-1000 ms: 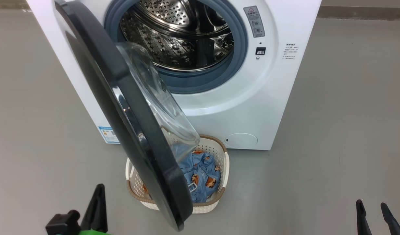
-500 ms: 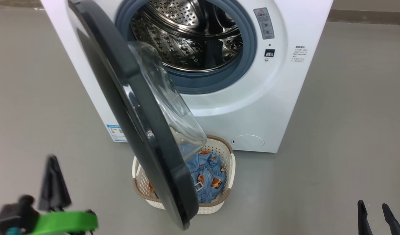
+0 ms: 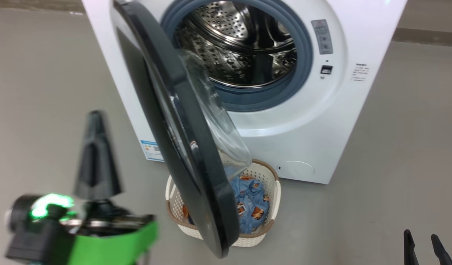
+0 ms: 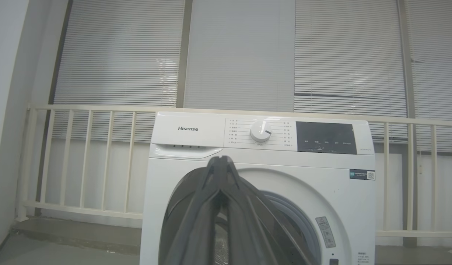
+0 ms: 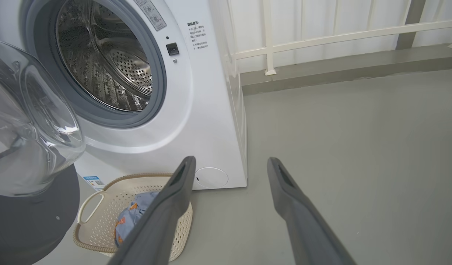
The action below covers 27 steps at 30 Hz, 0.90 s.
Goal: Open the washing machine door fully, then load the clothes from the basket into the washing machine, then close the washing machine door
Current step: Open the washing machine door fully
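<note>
Door (image 3: 196,147) stands swung partway out from the machine (image 3: 307,140) in the head view, hinged on the machine's left side, its glass bulge facing the steel drum (image 3: 244,48). Its lower edge hangs in front of the basket (image 3: 273,191), which sits on the grey floor (image 3: 395,165) right against the machine's front. The clothes (image 3: 253,206) lie bunched inside the basket (blue, with orange bears). The left gripper (image 3: 95,116) is raised to the left of the door and apart from it, blurred, its fingers pressed together on nothing. The right gripper (image 3: 421,234) sits low at the lower right, tips spread and empty.

From the left wrist, the left gripper (image 4: 220,160) points at the machine (image 4: 189,176) head-on, fingers meeting at the tip. A dial (image 4: 260,131) sits on the top panel; a cream railing (image 4: 100,108) and blinds (image 4: 119,51) stand behind.

From the right wrist, the right gripper (image 5: 230,160) is wide open with bare floor between its fingers. The door (image 5: 27,221) fills the left edge, the basket (image 5: 89,206) below it with the clothes (image 5: 133,217) inside, the left finger crossing in front.
</note>
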Motion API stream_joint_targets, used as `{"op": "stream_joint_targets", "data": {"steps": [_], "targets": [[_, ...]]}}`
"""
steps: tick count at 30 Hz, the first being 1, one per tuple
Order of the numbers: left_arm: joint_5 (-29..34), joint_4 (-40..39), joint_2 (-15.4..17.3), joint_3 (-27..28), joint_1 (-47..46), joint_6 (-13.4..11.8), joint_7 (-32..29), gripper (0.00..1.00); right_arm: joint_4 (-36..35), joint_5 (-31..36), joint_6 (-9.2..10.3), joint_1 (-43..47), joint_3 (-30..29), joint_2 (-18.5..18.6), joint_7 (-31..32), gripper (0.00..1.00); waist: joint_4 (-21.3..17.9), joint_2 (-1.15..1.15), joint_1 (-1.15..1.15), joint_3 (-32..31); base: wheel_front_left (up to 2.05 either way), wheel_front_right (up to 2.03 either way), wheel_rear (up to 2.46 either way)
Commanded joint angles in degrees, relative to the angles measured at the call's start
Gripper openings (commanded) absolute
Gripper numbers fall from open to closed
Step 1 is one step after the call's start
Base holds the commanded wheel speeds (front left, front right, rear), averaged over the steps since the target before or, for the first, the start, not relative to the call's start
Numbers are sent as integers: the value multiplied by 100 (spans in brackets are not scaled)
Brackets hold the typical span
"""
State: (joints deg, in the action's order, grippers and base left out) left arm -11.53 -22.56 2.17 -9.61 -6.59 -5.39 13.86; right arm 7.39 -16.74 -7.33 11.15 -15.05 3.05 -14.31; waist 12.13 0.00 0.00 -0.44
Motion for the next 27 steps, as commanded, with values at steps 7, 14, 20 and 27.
{"op": "stream_joint_targets", "data": {"steps": [7, 14, 20, 27], "targets": [[-439, -738, 71, -1291, -622, -123, -662, 0, -107, -35, -16, -66, 107, 43, -69, 100, 249, 0, 0, -39, 0, 0, 0], [-891, -524, 71, -2269, -743, -411, -944, 0, -98, -40, -16, -91, 93, 25, -69, 100, 325, 0, 0, -9, 0, 0, 0], [-1205, -179, 71, -2783, -690, -599, -1153, 0, -68, -77, -16, -84, 53, 14, -69, 100, 372, 0, 0, 26, 0, 0, 0], [-1485, 168, 71, -3223, -664, -730, -1292, 0, -49, -91, -16, -96, 21, 4, -69, 100, 471, 0, 0, 82, 0, 0, 0]]}}
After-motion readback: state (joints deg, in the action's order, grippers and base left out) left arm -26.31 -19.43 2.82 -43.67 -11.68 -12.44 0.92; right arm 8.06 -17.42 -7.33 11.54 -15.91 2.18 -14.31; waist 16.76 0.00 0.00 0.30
